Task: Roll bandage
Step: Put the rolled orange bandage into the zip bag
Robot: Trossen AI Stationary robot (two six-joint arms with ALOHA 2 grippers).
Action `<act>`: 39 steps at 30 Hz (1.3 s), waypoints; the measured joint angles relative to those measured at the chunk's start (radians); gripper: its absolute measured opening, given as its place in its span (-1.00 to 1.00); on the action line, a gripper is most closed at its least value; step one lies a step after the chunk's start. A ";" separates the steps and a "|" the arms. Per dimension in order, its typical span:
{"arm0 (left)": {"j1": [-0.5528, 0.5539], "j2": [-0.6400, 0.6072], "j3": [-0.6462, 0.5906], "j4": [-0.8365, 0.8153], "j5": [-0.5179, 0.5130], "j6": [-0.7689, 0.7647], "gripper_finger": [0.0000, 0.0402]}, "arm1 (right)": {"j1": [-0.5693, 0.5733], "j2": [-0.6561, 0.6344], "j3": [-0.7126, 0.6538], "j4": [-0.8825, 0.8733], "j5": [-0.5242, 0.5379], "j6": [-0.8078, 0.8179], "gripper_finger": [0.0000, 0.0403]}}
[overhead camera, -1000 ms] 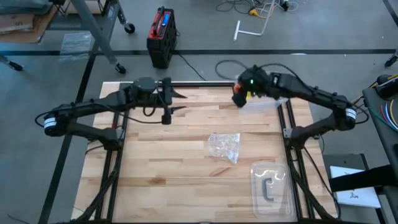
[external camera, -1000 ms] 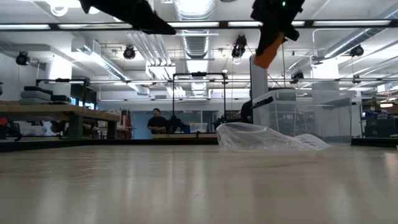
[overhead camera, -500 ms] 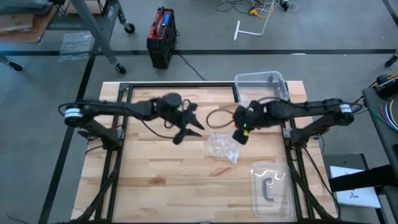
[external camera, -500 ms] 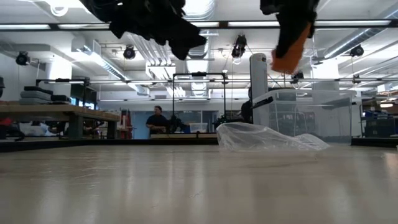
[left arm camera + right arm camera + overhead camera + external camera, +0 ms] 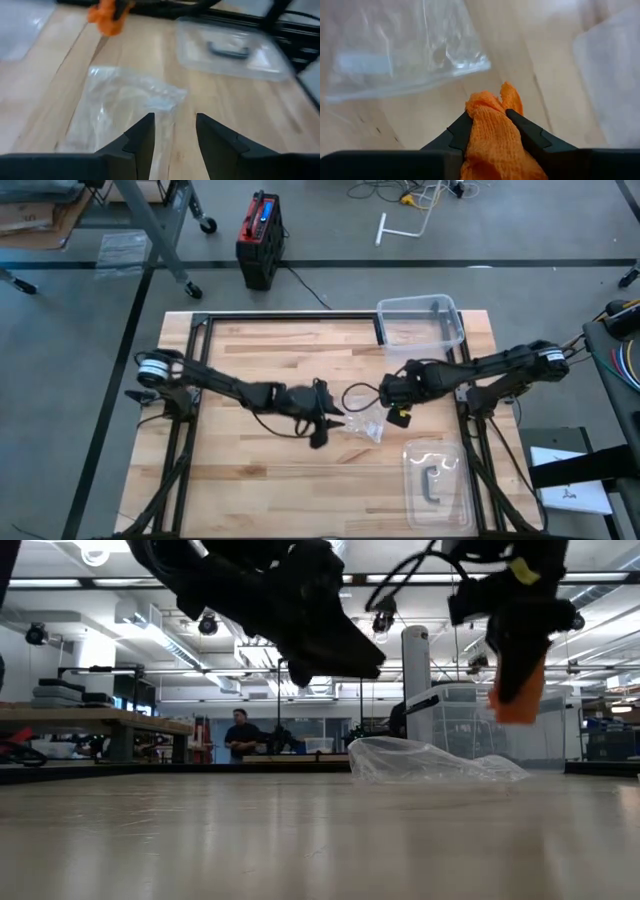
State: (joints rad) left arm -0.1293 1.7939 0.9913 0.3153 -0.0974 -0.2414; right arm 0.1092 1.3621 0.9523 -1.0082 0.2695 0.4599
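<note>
bandage [image 5: 496, 132] hangs pinched in right fingers [image 5: 530, 135], above the table.

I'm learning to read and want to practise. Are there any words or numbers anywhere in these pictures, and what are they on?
No text can be read anywhere.
White paper sheet beside the table: dark marks, too small to read.
Red and black case on the floor: a blue patch, no letters I can make out.
Bandage, plastic wrapper, clear lid, clear bin: no writing shows.
</note>
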 joint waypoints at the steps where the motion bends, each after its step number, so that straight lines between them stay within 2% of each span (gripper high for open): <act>1: -0.015 0.015 0.000 0.002 -0.038 -0.022 -0.36 | 0.008 0.000 -0.027 0.014 0.000 0.000 -0.55; 6: -0.062 0.101 0.000 0.099 -0.155 -0.108 -0.42 | 0.048 0.000 -0.121 0.122 -0.037 0.009 -0.55; 14: -0.071 0.265 0.013 0.211 -0.300 -0.145 -0.42 | 0.151 0.000 -0.136 0.203 -0.068 0.050 -0.55; 18: -0.067 0.344 0.018 0.233 -0.327 -0.202 -0.42 | 0.183 0.000 -0.145 0.250 -0.067 0.056 -0.55; 23: -0.077 0.385 0.022 0.253 -0.321 -0.296 -0.43 | 0.238 0.000 -0.149 0.265 -0.062 0.110 -0.55; 27: -0.093 0.357 0.020 0.215 -0.297 -0.279 -0.42 | 0.249 0.003 -0.161 0.302 -0.029 0.119 -0.55; 32: -0.119 0.217 0.012 -0.050 -0.222 -0.304 -0.43 | 0.248 0.003 -0.163 0.359 0.000 0.079 -0.55; 35: -0.130 0.119 0.009 -0.138 -0.250 -0.265 -0.43 | 0.248 0.008 -0.170 0.514 0.001 -0.007 -0.55; 39: -0.144 -0.019 0.013 -0.209 -0.294 -0.213 -0.43 | 0.235 0.076 -0.170 0.728 0.002 -0.131 -0.55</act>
State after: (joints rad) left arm -0.2728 1.7745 1.0046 0.1068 -0.3909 -0.4549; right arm 0.3445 1.4384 0.7822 -0.2799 0.2712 0.3286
